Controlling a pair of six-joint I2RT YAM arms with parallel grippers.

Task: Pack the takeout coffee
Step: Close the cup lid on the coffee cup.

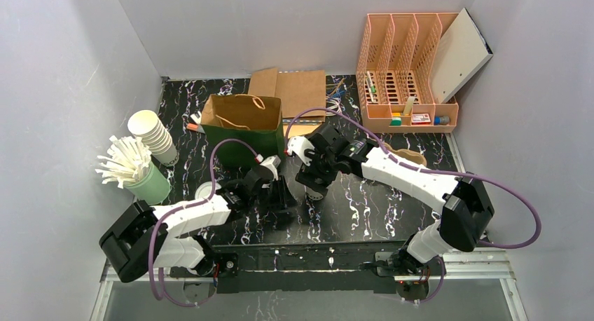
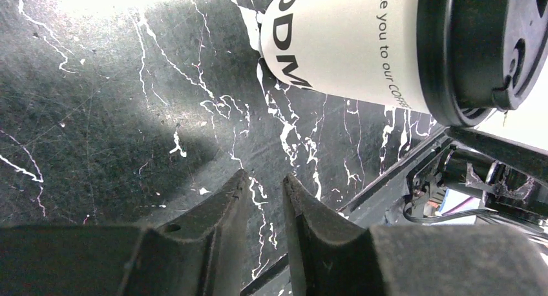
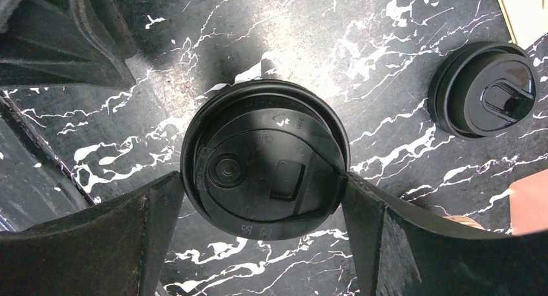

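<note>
The coffee cup is white with black lettering and a black lid; it stands on the black marble table. My right gripper hangs over it, open wide. Its fingertips flank the lid's rim, the right one touching the rim. My left gripper sits low beside the cup, which lies beyond its tips. Its jaws stand a narrow gap apart with nothing between them. In the top view both grippers meet just in front of the open green-and-brown paper bag.
A second black lid lies on the table near the cup. A stack of paper cups and a green cup of white sticks stand at the left. Flat cardboard and an orange file rack are at the back.
</note>
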